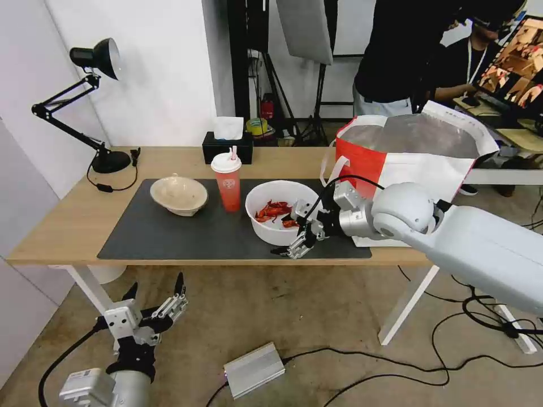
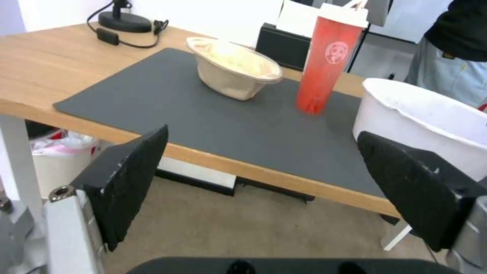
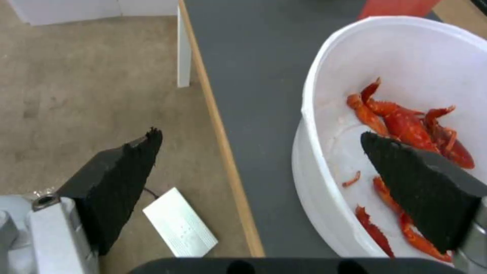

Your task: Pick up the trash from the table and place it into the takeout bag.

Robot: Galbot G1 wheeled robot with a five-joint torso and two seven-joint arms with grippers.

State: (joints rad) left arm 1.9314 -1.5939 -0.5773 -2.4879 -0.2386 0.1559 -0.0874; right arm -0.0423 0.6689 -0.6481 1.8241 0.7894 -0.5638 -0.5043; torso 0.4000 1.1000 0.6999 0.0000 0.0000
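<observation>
Red cup (image 1: 227,187) (white lid), white bowl (image 1: 278,211), dk grey mat (image 1: 169,229)

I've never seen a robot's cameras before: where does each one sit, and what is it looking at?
Head view: from the head, down at the table; both arms show.
Left wrist view: low beside the table, left claw open, facing pulp bowl and cup.
Right wrist view: over the table edge, right claw open astride the white bowl's rim.
All three share that bowl.

Lab or studio space: bare concrete floor (image 1: 271,316) with loose cables (image 1: 452,345), light stands (image 1: 317,85) at top centre, monitor (image 1: 512,68) upper right.
</observation>
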